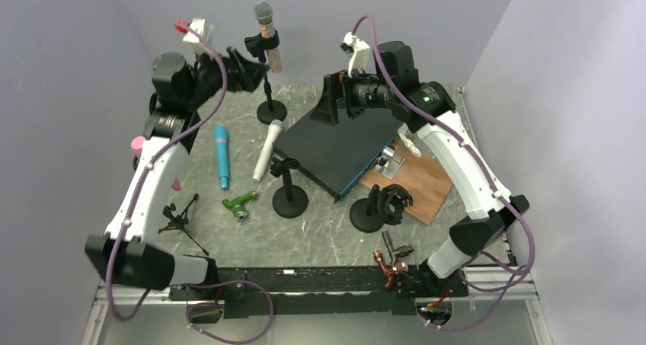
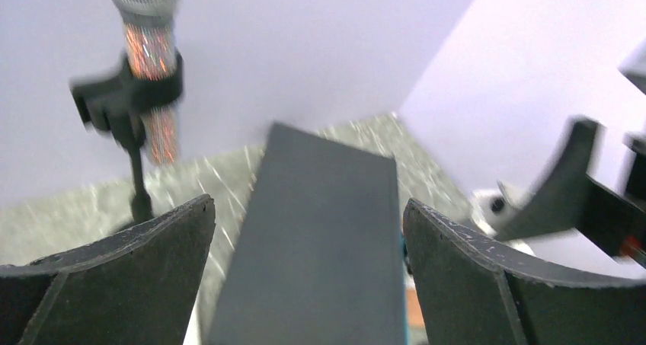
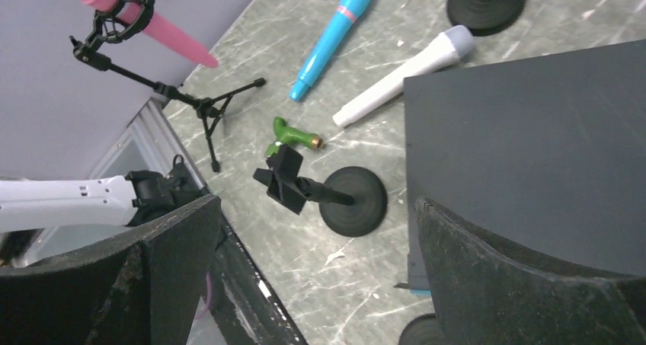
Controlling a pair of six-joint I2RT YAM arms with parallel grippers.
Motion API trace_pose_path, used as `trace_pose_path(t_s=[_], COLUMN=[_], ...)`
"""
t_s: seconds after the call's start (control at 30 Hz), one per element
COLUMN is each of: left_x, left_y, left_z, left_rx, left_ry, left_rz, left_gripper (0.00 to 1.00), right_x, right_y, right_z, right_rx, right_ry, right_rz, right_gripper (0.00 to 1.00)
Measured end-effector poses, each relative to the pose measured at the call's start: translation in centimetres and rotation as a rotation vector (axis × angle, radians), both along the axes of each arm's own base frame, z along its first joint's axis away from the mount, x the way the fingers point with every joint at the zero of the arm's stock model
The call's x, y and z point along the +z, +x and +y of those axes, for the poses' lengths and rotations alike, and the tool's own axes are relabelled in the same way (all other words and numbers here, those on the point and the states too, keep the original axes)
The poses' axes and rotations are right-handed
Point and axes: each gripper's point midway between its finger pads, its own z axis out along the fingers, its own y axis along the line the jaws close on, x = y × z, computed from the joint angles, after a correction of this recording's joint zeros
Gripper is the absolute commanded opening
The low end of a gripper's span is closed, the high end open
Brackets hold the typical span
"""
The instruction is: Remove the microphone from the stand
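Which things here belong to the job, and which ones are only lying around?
For the job:
- sparkly microphone
- tall stand holding it
- left tool, open, facing it

Lying about:
- blue microphone
- white microphone
- green fitting
- black box
- empty stand

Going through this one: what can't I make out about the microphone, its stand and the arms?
- Left wrist: microphone motion-blurred, head cut by top edge; base of its stand mostly behind a jaw.
- Top external: pink microphone mostly behind the left arm; left gripper jaw gap unreadable.
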Motion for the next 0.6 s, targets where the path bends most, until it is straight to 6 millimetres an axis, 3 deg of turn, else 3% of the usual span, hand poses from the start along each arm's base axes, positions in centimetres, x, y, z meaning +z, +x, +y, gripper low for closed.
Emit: trace_pose_path(t_s=[0.1,0.23,0.43,0.6], left_x=[2.0,2.9,-0.1,-2.5], left_y=[4.5,10.2,14.9,16.7], left_z=[0.0,0.1,1.4,3.7], left_rx=[0.029,0.067,0.090,0.093], left_ry=[0.001,0.025,0.112,0.176], left_rz=[-0.077,-0.149,-0.183,-0.180], left_gripper=[0.96,0.98,0.99,1.00], right_x=[0.5,0.0,-0.7,-0.9], right_y=[-0.2,-0.6,-0.2,0.2], right_z=[-1.8,-3.8,-5.4,-5.9], right_rx=[-0.034,-0.074,-0.113,-0.130], right_ry=[-0.010,-0.044,-0.101,-0.126], right_rz=[-0.034,-0.061,-0.093,-0.110], right_gripper=[1.00,1.00,1.00,1.00])
